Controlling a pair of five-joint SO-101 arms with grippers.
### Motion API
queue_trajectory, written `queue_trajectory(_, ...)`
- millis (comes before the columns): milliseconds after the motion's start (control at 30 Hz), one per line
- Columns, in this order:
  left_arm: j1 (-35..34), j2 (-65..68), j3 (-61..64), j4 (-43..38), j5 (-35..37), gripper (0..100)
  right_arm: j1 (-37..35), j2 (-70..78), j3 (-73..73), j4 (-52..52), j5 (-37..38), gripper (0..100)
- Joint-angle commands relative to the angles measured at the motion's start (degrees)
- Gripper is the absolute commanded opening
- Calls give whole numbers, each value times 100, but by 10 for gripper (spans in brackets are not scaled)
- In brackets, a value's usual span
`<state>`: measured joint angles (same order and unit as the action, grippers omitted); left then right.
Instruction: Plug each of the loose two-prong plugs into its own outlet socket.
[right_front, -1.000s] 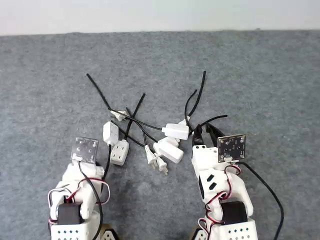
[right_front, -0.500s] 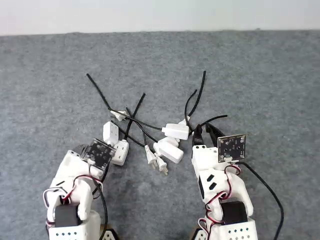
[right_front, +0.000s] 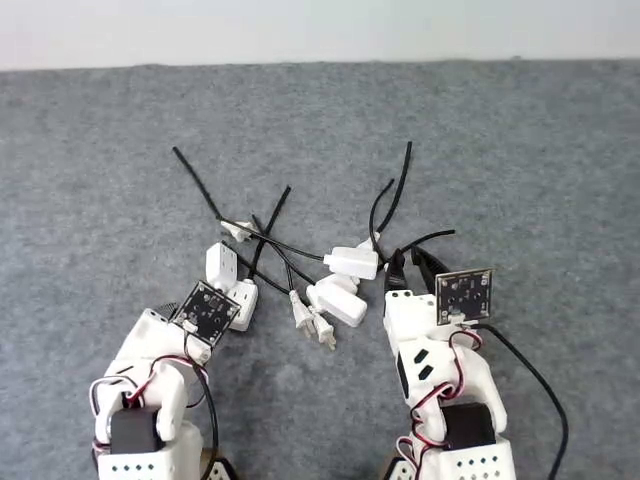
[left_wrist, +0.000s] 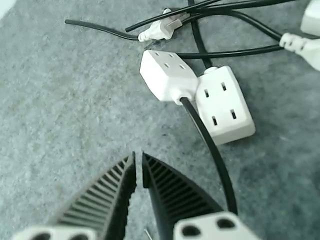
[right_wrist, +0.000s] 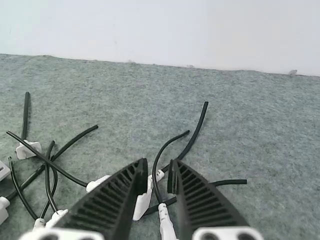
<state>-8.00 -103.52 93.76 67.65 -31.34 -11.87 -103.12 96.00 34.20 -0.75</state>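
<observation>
Several white outlet blocks and two-prong plugs on short black cords lie tangled mid-table. Two cube outlets (right_front: 221, 264) (right_front: 241, 304) sit just ahead of my left arm; in the left wrist view they are the two-socket cube (left_wrist: 167, 75) and its neighbour (left_wrist: 225, 105), with a loose plug (left_wrist: 160, 31) beyond. My left gripper (left_wrist: 138, 158) hovers low over bare carpet short of them, shut and empty. Two more outlets (right_front: 352, 262) (right_front: 337, 301) and two loose plugs (right_front: 312, 323) lie at centre. My right gripper (right_wrist: 157, 167), slightly open, holds nothing beside those outlets.
Grey carpet (right_front: 520, 160) covers the table, with a white wall (right_wrist: 160, 25) at its far edge. Black cord ends (right_front: 404, 170) fan out from the pile toward the far side. A black cable (right_front: 545, 390) trails off the right arm.
My left arm has swung right and leaned forward, bringing its wrist closer to the nearer cube outlet. The right arm and all plugs have stayed put.
</observation>
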Motion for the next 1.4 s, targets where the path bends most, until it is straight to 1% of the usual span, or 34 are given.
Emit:
queue_trajectory(0,18,-88,-180,35,-35,13,48,-13,53,180,-18,91)
queue_trajectory(133,-9,-88,-180,-132,-35,13,48,-13,53,180,-18,91)
queue_trajectory(300,-440,-88,189,-185,-53,13,84,-13,53,180,-18,91)
queue_trajectory(367,-334,-88,259,-281,-62,13,84,22,53,189,-9,91)
queue_trajectory(467,26,-79,215,-325,-35,13,84,31,53,189,-9,91)
queue_trajectory(533,105,-79,-40,-158,0,13,75,31,53,189,-9,91)
queue_trajectory(633,-167,-62,-857,-18,457,29,66,4,53,189,-9,91)
queue_trajectory(700,-229,-26,-1323,-141,756,74,57,4,53,198,-9,91)
queue_trajectory(767,-149,220,-1552,-492,1037,126,48,22,53,198,-9,91)
queue_trajectory(867,26,1248,-1560,-1398,1222,156,48,31,53,198,-9,91)
queue_trajectory(933,97,2374,-1666,-2040,1231,156,48,13,53,321,-9,91)
queue_trajectory(1000,88,3692,-2097,-2453,1240,156,48,-13,53,382,-9,91)
queue_trajectory(1067,79,5152,-2835,-2532,1415,156,48,-13,53,391,-9,91)
queue_trajectory(1167,132,7226,-4013,-2418,1820,156,48,-4,53,400,-9,91)
queue_trajectory(1233,255,8352,-4620,-2374,2066,156,48,13,53,400,0,91)
queue_trajectory(1300,343,9125,-4936,-2400,2180,156,48,31,26,470,53,91)
queue_trajectory(1367,325,9477,-5024,-2453,2180,158,40,31,-132,760,299,91)
